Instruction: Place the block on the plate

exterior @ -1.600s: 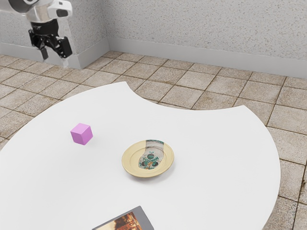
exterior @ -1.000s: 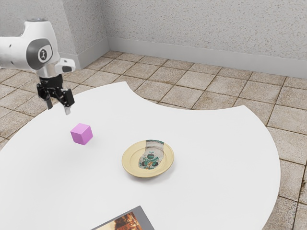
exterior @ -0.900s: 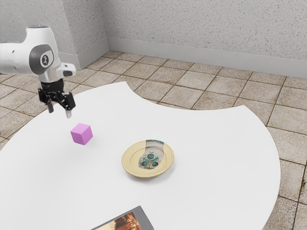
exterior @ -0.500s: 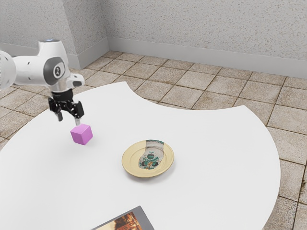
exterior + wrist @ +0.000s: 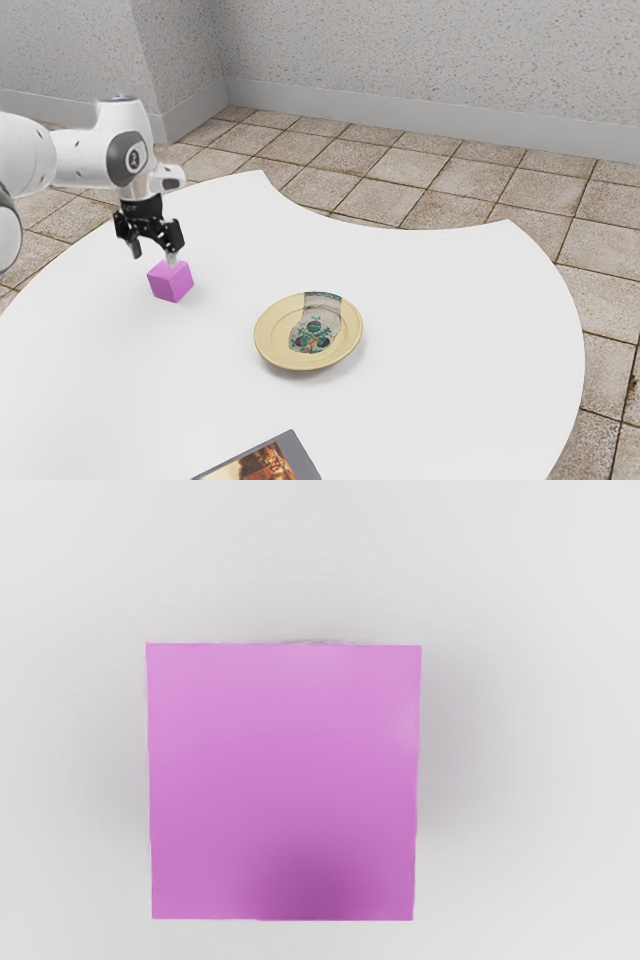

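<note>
The end effector [image 5: 154, 256] stands wide over the pink block [image 5: 170, 283]; the arm [image 5: 84, 158] bears a round badge [image 5: 134, 160] too small to read.

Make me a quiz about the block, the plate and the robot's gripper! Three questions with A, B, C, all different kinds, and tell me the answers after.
1. Where is the block?
A) on the plate
B) on the table
C) on the floor

2. What colour is the plate's rim?
A) pale yellow
B) bright red
C) black

3. How is the gripper?
A) shut with nothing in it
B) shut on the block
C) open

Answers:
1: B, the block sits on the white tabletop, apart from the plate.
2: A, the rim around the patterned middle is pale yellow.
3: C, the two fingertips stand apart, not pinching the block from two sides.
</note>
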Motion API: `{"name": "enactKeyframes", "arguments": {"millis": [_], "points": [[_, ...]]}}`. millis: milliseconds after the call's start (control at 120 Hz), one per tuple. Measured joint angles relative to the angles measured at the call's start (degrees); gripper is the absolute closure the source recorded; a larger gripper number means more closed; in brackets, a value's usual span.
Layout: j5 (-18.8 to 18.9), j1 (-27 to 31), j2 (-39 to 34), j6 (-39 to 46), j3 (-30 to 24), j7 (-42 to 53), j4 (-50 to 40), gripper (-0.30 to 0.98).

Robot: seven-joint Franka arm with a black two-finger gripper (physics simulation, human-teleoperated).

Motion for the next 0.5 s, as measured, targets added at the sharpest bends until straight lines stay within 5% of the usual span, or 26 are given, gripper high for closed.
{"name": "enactKeyframes", "arguments": {"millis": [500], "points": [[0.2, 1.9, 5.5, 2.6, -2.2, 2.0, 3.0, 0.00]]}}
